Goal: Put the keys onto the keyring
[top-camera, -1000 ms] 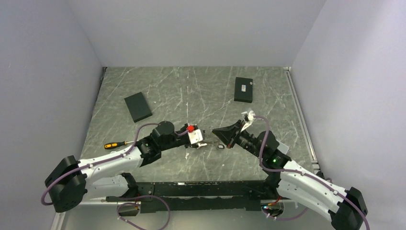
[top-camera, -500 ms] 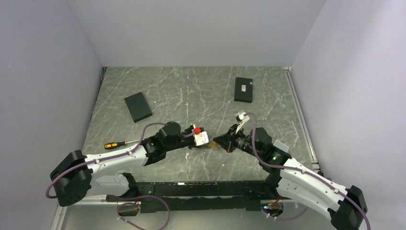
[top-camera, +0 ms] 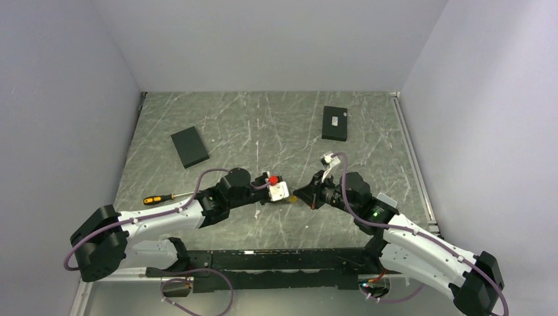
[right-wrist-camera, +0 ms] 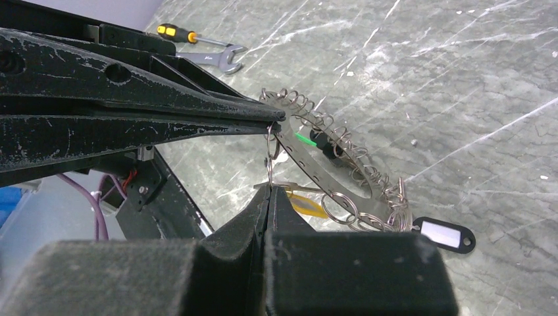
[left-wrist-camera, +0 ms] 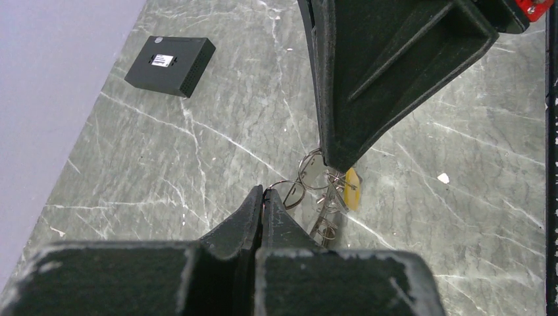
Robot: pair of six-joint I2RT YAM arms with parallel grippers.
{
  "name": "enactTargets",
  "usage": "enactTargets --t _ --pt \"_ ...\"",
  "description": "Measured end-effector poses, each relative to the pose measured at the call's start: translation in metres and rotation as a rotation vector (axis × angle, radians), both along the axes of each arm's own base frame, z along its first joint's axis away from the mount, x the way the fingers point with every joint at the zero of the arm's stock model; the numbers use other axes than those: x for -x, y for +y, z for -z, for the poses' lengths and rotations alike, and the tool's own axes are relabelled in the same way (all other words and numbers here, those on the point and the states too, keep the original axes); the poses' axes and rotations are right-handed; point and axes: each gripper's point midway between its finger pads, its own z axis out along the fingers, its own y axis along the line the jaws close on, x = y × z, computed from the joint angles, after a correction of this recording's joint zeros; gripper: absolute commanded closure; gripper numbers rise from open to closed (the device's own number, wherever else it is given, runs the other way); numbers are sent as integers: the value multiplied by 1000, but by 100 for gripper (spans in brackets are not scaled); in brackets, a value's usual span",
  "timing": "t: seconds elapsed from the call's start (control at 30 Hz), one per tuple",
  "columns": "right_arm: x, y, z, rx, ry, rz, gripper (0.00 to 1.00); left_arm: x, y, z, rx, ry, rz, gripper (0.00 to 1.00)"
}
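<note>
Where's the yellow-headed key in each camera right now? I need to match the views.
Top external: yellow-headed key near centre, just below where the left gripper and right gripper tips meet.
Left wrist: right of centre, under the right gripper's tip.
Right wrist: lower centre, just right of that gripper's own tip.
Shared landmark: the two gripper tips meeting.

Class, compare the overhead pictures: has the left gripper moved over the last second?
Yes: the left gripper shifted right, farther from the screwdriver.
</note>
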Motion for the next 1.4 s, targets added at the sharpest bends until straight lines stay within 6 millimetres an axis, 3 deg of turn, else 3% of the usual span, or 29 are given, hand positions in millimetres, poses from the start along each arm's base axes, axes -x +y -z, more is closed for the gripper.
enactTargets --t 0.67,0.7,0.73,0.83,1.1,1.4 --pt "3 -3 -3 -2 -2 0 100 1 -1 0 -1 -1 0 100" --pt "3 -3 -3 -1 -1 0 91 1 -1 0 -1 -1 0 100" --pt "2 -2 -3 -1 -1 0 100 1 -1 1 -2 0 1 100" --pt "2 -2 -4 -5 1 1 100 2 -2 2 -5 1 2 100" --pt "-24 -17 -5 0 -2 188 100 3 -2 2 -5 2 6 100" --pt "-24 -16 -9 -29 22 202 100 2 -2 2 -6 0 0 100"
